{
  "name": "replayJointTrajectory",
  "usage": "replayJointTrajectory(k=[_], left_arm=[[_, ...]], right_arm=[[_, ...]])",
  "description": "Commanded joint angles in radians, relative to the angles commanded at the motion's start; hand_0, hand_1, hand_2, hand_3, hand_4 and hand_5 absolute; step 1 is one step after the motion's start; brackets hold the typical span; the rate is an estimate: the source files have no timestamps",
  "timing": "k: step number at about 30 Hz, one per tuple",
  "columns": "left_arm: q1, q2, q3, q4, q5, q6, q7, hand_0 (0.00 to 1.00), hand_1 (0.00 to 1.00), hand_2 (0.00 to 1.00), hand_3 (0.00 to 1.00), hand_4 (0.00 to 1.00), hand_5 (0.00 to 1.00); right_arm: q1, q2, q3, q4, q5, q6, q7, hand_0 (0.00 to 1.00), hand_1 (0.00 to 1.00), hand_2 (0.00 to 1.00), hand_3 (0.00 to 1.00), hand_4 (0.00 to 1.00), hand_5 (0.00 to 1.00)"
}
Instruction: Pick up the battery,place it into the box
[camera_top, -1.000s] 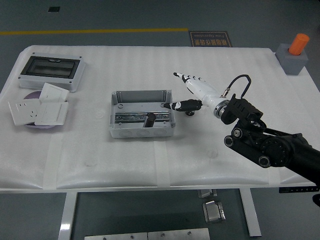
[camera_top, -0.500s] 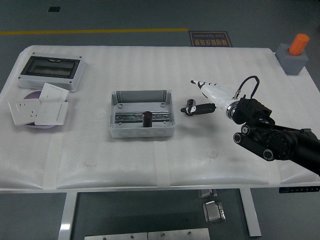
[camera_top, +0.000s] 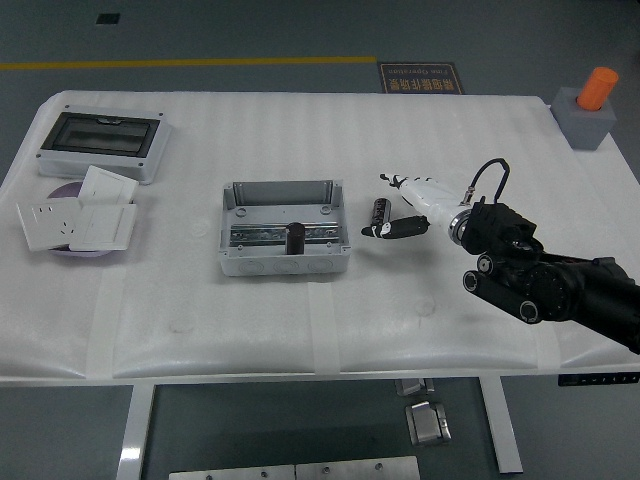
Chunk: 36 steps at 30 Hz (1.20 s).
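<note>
Black battery (camera_top: 380, 212) stands upright beside right hand (camera_top: 408, 207).

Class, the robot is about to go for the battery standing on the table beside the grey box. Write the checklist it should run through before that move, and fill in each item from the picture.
1. Battery in sight, standing right of the box: ok.
2. Right hand close beside that battery: ok.
3. Right hand gripping the battery: no; the thumb is at it, but no closed grasp shows.
4. Box open on top: ok.
5. Room in the box: cannot tell; one dark cylinder already stands inside.
6. Table between battery and box free of other things: ok.
</note>
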Motion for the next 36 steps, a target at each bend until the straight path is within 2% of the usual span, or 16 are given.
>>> replayJointTrajectory(k=[16,17,22,23,28,29,34,36], left_arm=[[-0.004,0.001,0.003,0.000,-0.003,0.001,-0.003,0.617,0.614,0.411,0.519,0.556,0.081],[-0.004,0.001,0.004,0.000,-0.004,0.001,-0.004,0.617,0.615,0.411,0.520,0.553,0.084],[-0.005,-0.001,0.008,0.000,-0.009,0.000,-0.006,0.617,0.615,0.411,0.520,0.553,0.084],[-0.005,-0.001,0.008,0.000,-0.009,0.000,-0.006,0.616,0.616,0.412,0.522,0.550,0.087],[-0.006,0.000,0.007,0.000,-0.008,0.001,-0.007,0.616,0.616,0.412,0.522,0.550,0.087],[-0.006,0.000,0.008,0.000,-0.009,0.001,-0.007,0.617,0.617,0.413,0.524,0.546,0.092],[-0.007,-0.002,0.014,0.000,-0.014,0.001,-0.010,0.617,0.617,0.413,0.524,0.546,0.092],[-0.007,-0.002,0.012,0.000,-0.011,0.001,-0.010,0.617,0.620,0.413,0.526,0.544,0.102]], right_arm=[[0.006,0.028,-0.053,-0.030,0.016,-0.008,-0.004,0.998,0.898,0.859,0.998,0.998,0.706],[0.005,0.029,-0.056,-0.031,0.017,-0.009,-0.004,0.998,0.879,0.830,0.942,0.998,0.702],[0.004,0.030,-0.066,-0.036,0.021,-0.015,0.001,0.998,0.879,0.830,0.942,0.998,0.702],[0.004,0.030,-0.067,-0.036,0.022,-0.017,0.002,0.998,0.836,0.776,0.833,0.998,0.702],[0.005,0.028,-0.066,-0.035,0.021,-0.029,0.007,0.998,0.836,0.776,0.833,0.998,0.702],[0.005,0.028,-0.066,-0.035,0.021,-0.031,0.008,0.998,0.812,0.737,0.785,0.998,0.708],[0.005,0.027,-0.066,-0.033,0.018,-0.047,0.013,0.998,0.812,0.737,0.785,0.998,0.708],[0.004,0.028,-0.068,-0.034,0.019,-0.052,0.015,0.997,0.786,0.715,0.749,0.998,0.701]])
